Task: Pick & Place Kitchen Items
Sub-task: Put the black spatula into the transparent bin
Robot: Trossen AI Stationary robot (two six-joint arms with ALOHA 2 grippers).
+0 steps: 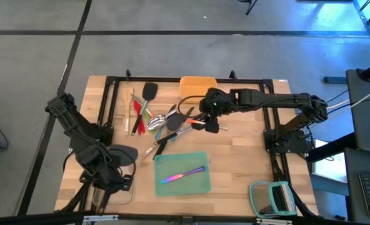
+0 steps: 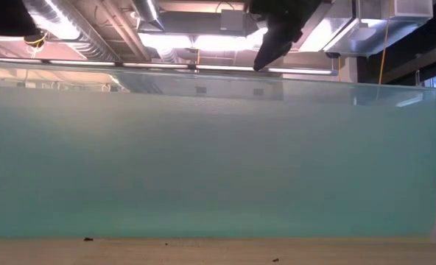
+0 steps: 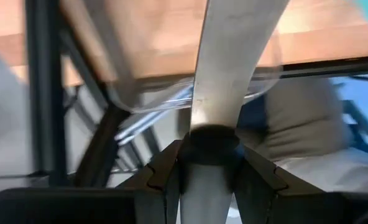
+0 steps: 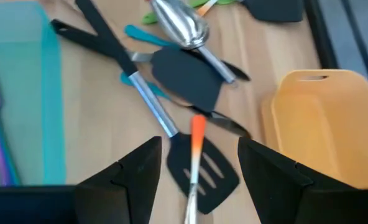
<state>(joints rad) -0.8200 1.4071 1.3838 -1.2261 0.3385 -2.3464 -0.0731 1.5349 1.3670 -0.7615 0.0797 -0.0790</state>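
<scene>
Several long-handled utensils [image 1: 163,119] lie in a loose pile at the table's far middle: black spatulas, a steel scoop [image 4: 181,25], and red and green handles. My right gripper [image 1: 211,119] hovers open above the pile's right end. Its fingers stand either side of an orange-tipped handle [image 4: 196,146], which lies on a black slotted turner [image 4: 202,168]. An iridescent knife [image 1: 184,175] lies in the teal tray [image 1: 166,187]. My left gripper [image 1: 107,180] is at the near left, shut on a grey utensil [image 1: 124,155]. My left gripper pinches the grey utensil's handle [image 3: 212,168] between its two fingers, just behind a dark collar [image 3: 214,140]. The handle runs on forward in line with the fingers, past a clear rim [image 3: 147,102]. Whether its far end rests on anything, I cannot tell.
A yellow tray [image 1: 197,84] stands at the far middle beside the pile. A green-framed slatted rack [image 1: 272,199] is at the near right corner. The teal tray's wall [image 2: 218,154] fills the low view. Black frame rails [image 1: 104,106] run along the table's edges.
</scene>
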